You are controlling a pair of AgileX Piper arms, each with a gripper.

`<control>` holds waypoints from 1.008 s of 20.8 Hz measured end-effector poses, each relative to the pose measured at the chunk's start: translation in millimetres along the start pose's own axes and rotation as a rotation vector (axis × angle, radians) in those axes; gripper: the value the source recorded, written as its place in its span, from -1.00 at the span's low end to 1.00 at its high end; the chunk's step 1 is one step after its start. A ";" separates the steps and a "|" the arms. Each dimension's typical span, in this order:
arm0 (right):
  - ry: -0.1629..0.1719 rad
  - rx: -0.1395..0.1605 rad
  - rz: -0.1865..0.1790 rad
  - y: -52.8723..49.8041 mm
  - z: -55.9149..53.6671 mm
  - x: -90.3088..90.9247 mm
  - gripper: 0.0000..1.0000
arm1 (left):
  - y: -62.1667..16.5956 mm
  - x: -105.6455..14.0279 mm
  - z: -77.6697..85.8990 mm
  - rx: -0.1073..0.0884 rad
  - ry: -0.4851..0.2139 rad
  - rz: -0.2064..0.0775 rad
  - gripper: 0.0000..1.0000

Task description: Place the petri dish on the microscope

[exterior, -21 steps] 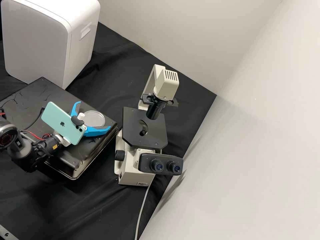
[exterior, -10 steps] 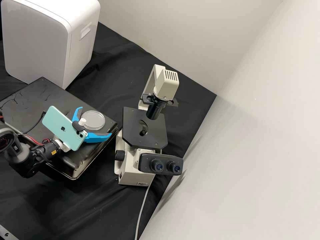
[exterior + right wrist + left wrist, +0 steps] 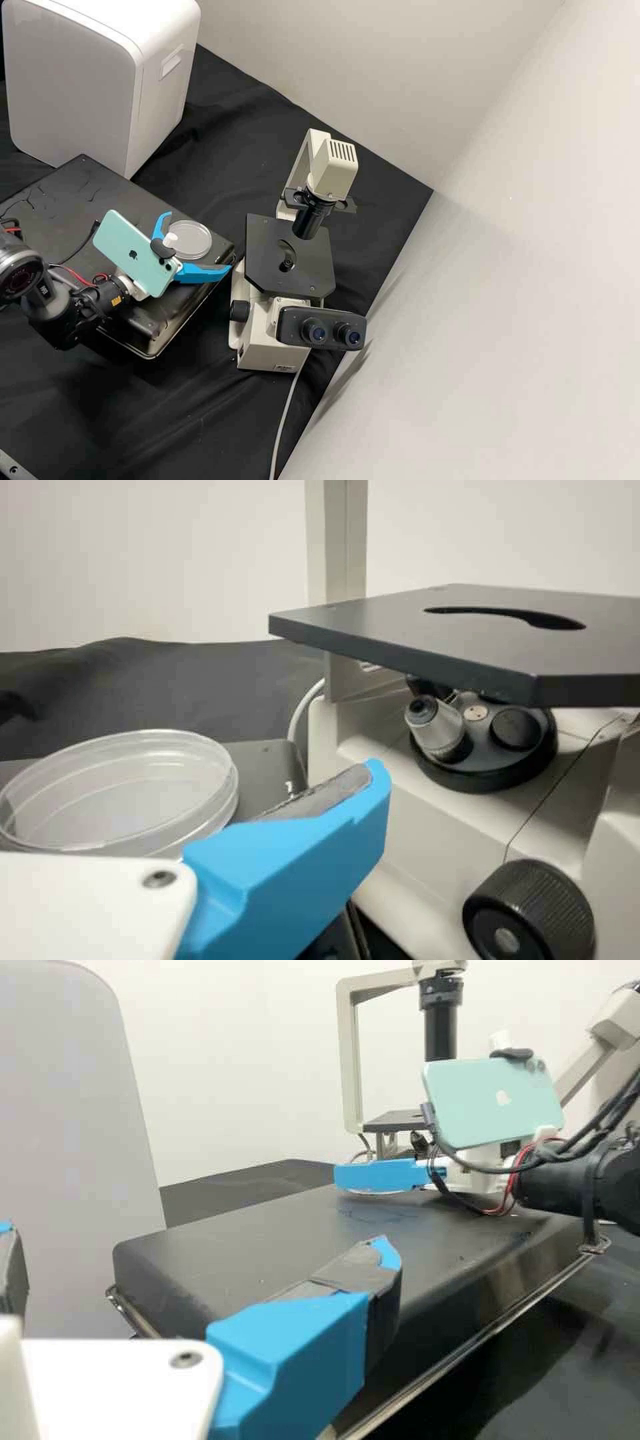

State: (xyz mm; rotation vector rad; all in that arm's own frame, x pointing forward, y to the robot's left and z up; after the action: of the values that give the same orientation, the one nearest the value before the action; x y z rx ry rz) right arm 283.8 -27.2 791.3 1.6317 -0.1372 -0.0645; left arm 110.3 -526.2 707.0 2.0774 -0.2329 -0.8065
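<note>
A clear petri dish (image 3: 189, 240) (image 3: 120, 790) lies on a black case (image 3: 80, 213) left of the microscope (image 3: 267, 333). My right gripper (image 3: 193, 245) is open, one blue finger on each side of the dish; one finger (image 3: 300, 850) sits close beside the rim. The microscope's black stage (image 3: 288, 257) (image 3: 470, 640) stands bare just beyond the dish and higher than it. My left gripper (image 3: 190, 1260) is open and low at the case's (image 3: 350, 1250) other end, looking across at the right gripper's finger (image 3: 385, 1173) and at the microscope (image 3: 350, 1060).
A mint-green phone (image 3: 137, 253) (image 3: 490, 1100) is clamped on the right arm's wrist. A white cabinet (image 3: 100, 73) stands at the back left. The microscope's eyepieces (image 3: 323, 330) face the front, a grey cable (image 3: 283, 413) trails from its base, and a pale wall closes the right side.
The right gripper has edged forward toward the microscope, its fingers reaching farther past the dish. The dish has stayed in place on the case.
</note>
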 end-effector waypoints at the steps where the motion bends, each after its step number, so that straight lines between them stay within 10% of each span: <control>1: -0.003 -0.009 0.000 -1.7 0.0 1.7 1.00 | -0.1 -0.1 0.7 0.000 -0.004 -0.001 1.00; 21: 0.007 -0.032 -0.011 -13.0 -5.7 5.9 1.00 | 0.3 0.3 -1.4 0.000 0.008 0.002 1.00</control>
State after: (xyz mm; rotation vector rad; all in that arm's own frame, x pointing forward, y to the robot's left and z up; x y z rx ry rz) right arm 291.0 -21.5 778.9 1.6003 -0.1209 -0.0692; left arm 111.4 -525.6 707.7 2.0799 -0.2298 -0.7966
